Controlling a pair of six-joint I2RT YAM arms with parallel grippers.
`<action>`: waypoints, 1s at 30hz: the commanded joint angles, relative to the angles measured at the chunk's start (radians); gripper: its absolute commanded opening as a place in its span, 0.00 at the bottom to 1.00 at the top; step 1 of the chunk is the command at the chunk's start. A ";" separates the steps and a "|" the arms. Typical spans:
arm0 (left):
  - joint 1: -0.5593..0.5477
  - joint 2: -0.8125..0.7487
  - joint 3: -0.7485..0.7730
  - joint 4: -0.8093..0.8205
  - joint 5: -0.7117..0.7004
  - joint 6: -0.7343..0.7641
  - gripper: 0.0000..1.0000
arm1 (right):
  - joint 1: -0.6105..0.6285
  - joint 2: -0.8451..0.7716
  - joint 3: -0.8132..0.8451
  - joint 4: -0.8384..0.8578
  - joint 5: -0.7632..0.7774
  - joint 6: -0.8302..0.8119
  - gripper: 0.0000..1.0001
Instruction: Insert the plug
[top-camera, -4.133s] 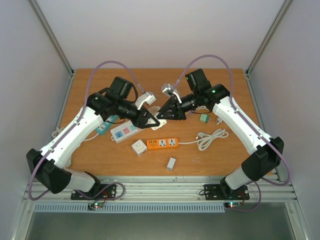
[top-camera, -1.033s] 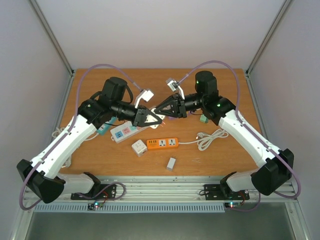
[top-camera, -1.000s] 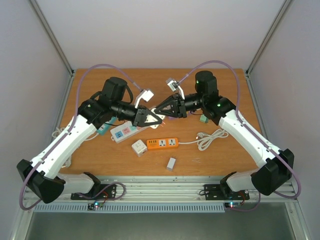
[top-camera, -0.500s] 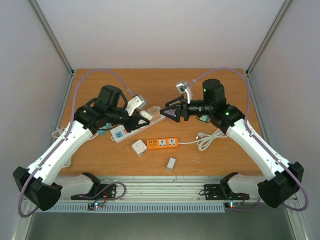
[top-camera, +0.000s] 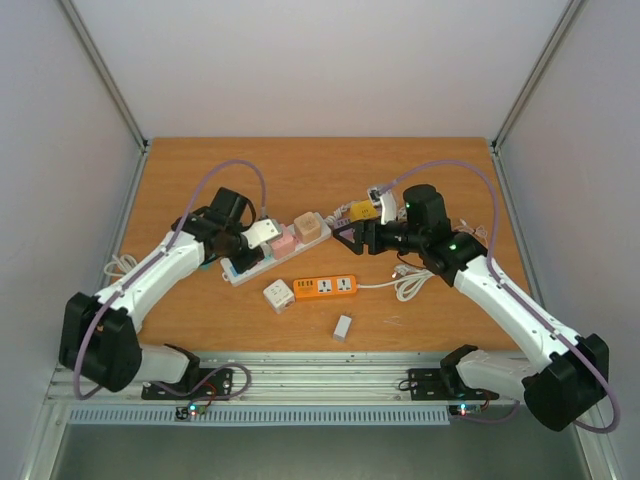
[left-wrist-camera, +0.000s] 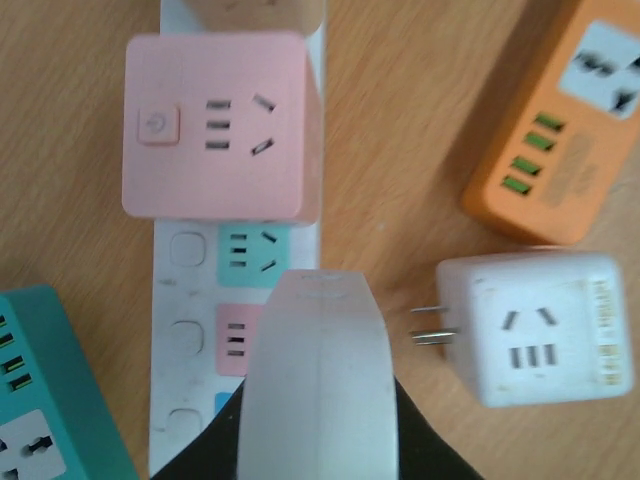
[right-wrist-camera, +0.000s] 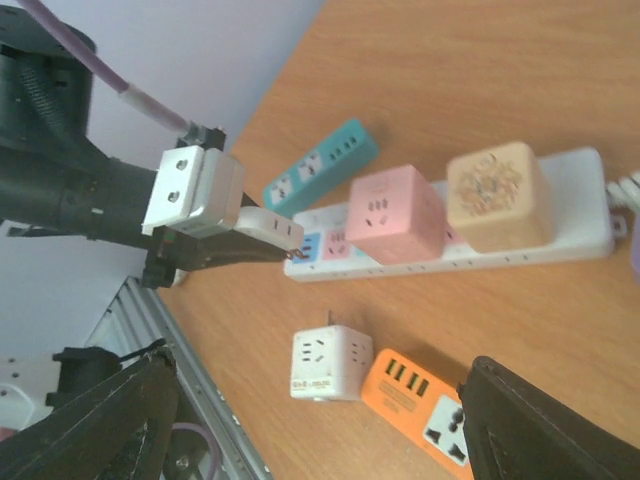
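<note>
Pink cube plug (left-wrist-camera: 215, 125) seated on the white power strip (left-wrist-camera: 170, 290)

It sits just beside the tan cube (right-wrist-camera: 497, 195) on the strip. The left gripper (right-wrist-camera: 280, 230), fingers closed on a white plug, hovers over the strip's free sockets; the right gripper (top-camera: 345, 238) gapes wide off the strip's tan-cube end.

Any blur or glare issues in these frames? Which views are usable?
Top external: even light, soft shadows on the table, no glare. Left wrist: own fingers soft up close, white cube adapter slightly blurred. Right wrist: dark fingers out of focus, power strip sharp.
</note>
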 joint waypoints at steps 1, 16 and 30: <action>0.015 0.064 -0.011 0.087 -0.088 0.083 0.00 | -0.011 0.037 -0.016 0.008 0.052 0.074 0.78; 0.056 0.195 -0.075 0.218 -0.153 0.096 0.00 | -0.014 0.041 -0.038 0.014 0.072 0.076 0.77; 0.059 0.249 -0.102 0.264 -0.208 0.073 0.00 | -0.014 0.048 -0.052 0.024 0.035 0.076 0.76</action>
